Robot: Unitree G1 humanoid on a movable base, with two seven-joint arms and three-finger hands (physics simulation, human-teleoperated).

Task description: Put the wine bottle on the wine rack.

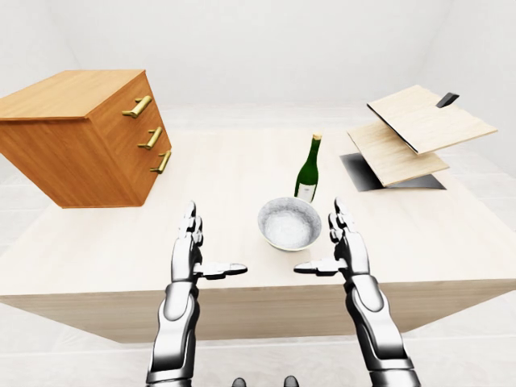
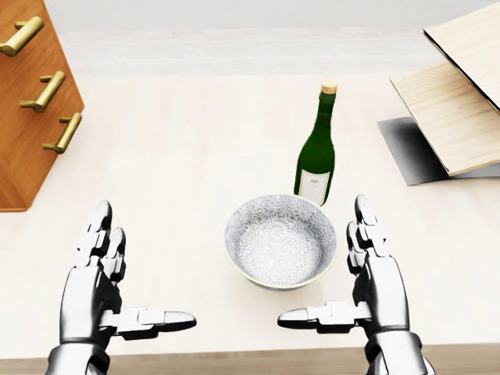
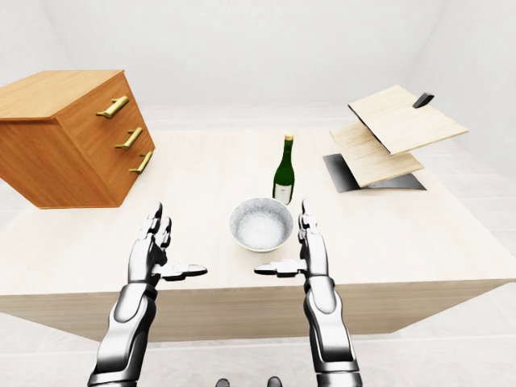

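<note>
You have one table (image 1: 242,169) as landmark. On it: one wine bottle (image 2: 316,150), upright; one patterned bowl (image 2: 280,241) just below bottle; one wooden cabinet (image 1: 85,133) at table's left with three brass handles (image 1: 150,138); one rack (image 1: 415,133) at table's right with two slanted boards.

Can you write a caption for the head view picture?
Both open hands hover beside a bowl; the wine bottle stands just beyond.

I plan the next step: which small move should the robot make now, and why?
Probably reach the right hand up past the bowl toward the wine bottle. Both hands are open and empty, and the bottle stands upright just above the bowl, nearer the right hand.
</note>
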